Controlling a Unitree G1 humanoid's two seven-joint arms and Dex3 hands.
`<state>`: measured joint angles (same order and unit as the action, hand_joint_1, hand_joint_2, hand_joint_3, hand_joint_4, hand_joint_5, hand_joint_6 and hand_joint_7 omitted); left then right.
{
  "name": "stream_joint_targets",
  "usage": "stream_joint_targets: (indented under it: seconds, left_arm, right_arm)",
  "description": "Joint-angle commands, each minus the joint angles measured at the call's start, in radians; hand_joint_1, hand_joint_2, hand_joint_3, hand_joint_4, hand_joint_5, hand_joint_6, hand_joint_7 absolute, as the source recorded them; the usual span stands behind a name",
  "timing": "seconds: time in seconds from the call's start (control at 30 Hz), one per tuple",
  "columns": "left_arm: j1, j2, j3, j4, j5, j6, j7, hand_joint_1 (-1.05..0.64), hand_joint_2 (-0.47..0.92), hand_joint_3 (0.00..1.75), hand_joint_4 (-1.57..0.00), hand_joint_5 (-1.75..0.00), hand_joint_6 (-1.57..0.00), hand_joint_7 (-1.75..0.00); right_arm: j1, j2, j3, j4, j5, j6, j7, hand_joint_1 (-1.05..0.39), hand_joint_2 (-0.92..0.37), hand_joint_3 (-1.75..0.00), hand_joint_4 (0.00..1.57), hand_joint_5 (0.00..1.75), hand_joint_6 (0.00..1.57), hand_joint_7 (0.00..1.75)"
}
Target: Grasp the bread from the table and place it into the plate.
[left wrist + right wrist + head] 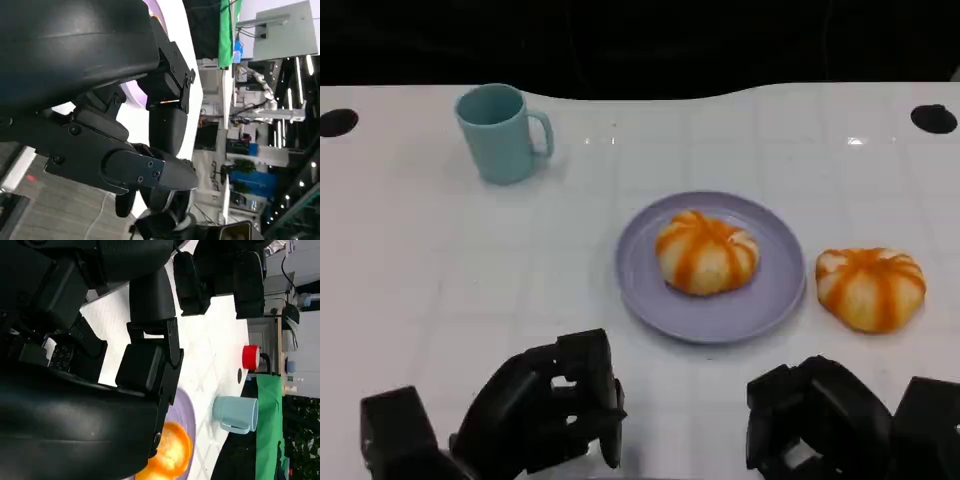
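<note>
Still apart from curled, empty fingers (595, 395): bread (871, 288) beside plate (775, 300).

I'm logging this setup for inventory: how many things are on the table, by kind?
Bread buns: 2, one on the plate, one on the table
Plate: 1, lilac
Mug: 1, teal
Cup: 1, red
Total: 5

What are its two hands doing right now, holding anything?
Left hand: holds nothing, fingers curled in.
Right hand: holds nothing, fingers curled in.
</note>
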<state>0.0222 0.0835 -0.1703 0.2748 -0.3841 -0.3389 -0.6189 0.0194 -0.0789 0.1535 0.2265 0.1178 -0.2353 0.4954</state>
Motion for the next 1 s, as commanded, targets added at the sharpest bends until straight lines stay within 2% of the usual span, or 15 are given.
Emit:
stream_joint_targets:
  seconds: [0.03, 0.27, 0.47, 1.0]
  left_arm:
    - [0.008, -0.005, 0.033, -0.006, -0.013, 0.055, -0.017, -0.81, 0.92, 0.18, -0.95, -1.75, -0.77, -1.74]
    - [0.001, -0.018, 0.057, 0.007, -0.008, 0.082, -0.04, -0.78, 0.92, 0.23, -0.96, -1.75, -0.77, -1.75]
    - [-0.008, -0.029, 0.08, 0.025, -0.013, 0.1, -0.067, -0.76, 0.92, 0.22, -0.96, -1.75, -0.77, -1.75]
    - [-0.01, -0.049, 0.102, 0.04, -0.004, 0.096, -0.096, -0.78, 0.92, 0.19, -0.97, -1.75, -0.78, -1.75]
  right_arm:
    - [0.008, -0.012, -0.013, 0.007, 0.009, -0.014, 0.004, -1.05, -0.12, -1.23, 1.55, 1.26, 1.57, 0.95]
    - [-0.001, -0.018, -0.018, 0.02, 0.008, -0.023, 0.008, -1.05, -0.13, -1.23, 1.54, 1.25, 1.57, 0.95]
    - [-0.004, -0.019, -0.019, 0.019, 0.007, -0.007, 0.006, -1.05, -0.13, -1.22, 1.55, 1.25, 1.57, 0.95]
    - [-0.006, -0.021, -0.02, 0.023, 0.003, -0.026, 0.004, -1.05, -0.17, -1.19, 1.54, 1.26, 1.57, 0.95]
